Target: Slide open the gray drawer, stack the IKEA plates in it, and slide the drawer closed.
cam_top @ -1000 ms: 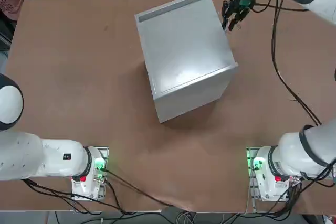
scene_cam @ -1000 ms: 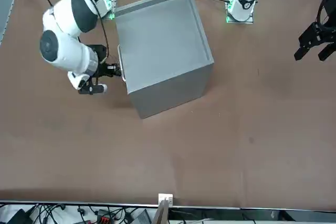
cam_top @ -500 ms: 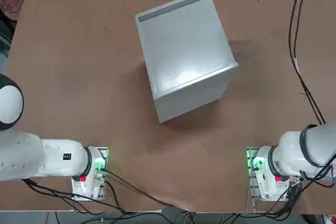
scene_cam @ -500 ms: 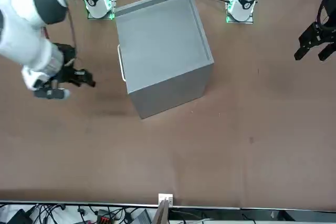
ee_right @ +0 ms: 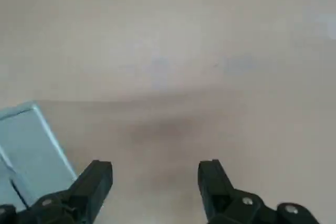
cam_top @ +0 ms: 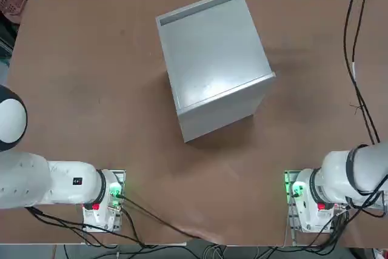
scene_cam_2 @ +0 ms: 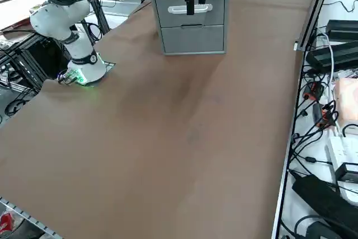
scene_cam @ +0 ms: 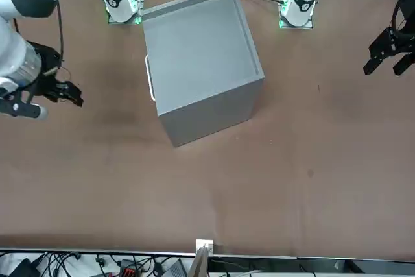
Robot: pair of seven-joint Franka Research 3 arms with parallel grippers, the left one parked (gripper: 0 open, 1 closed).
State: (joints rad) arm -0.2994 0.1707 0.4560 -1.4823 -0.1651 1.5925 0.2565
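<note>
Gray cabinet (scene_cam: 198, 69) stands mid-table, turned at an angle. Its drawer (scene_cam_2: 190, 9) is shut flush, with a pale bar handle (scene_cam_2: 190, 9) across the front. No plates are visible in any view; likely inside, cannot confirm.

Right gripper (scene_cam: 65, 92) hangs over bare table (scene_cam: 194, 192), well clear of the cabinet on its handle side. Fingers (ee_right: 97, 179) are spread wide and empty.

Judgement: the drawer is rigid and should slide easily, but the box looks light enough to skid. Best hold is the handle's middle, pulling straight.
</note>
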